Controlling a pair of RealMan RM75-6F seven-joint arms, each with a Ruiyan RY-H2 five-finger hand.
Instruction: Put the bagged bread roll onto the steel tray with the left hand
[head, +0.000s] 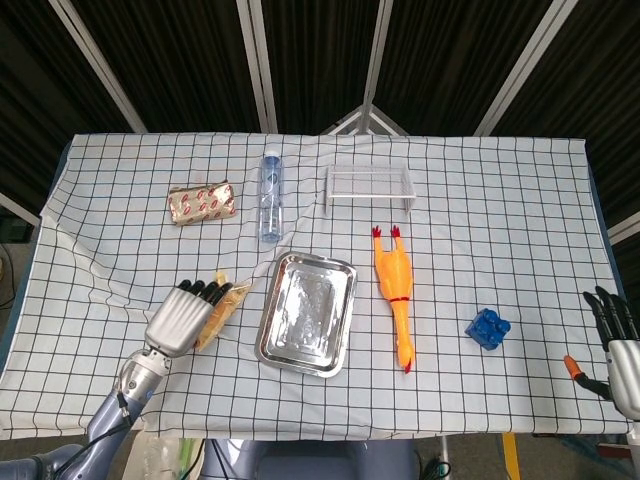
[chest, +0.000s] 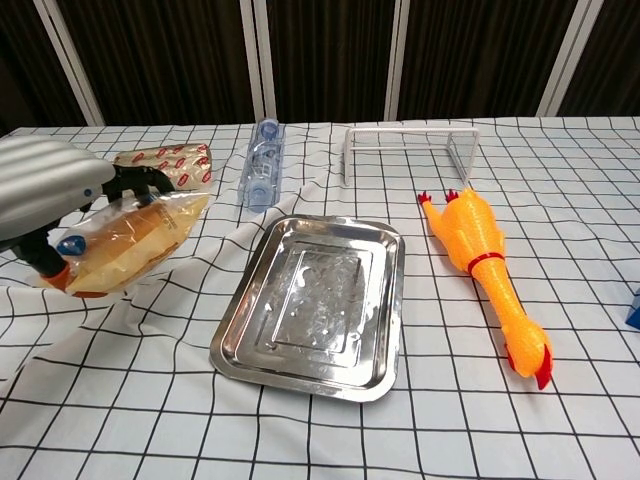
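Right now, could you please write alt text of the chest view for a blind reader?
The robot's left hand holds a bagged bread roll above the checked tablecloth, left of an empty steel tray. Behind lie a water bottle and wire rack; a rubber chicken lies right.

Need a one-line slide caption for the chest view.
Left hand holds the bagged bread roll beside the steel tray.

The head view looks steeply down from high at the table's near edge, taking in the whole checked tablecloth (head: 480, 180). The chest view sits low and close, facing 12 o'clock. Both share the steel tray (head: 273, 346) (chest: 232, 348), probably central.
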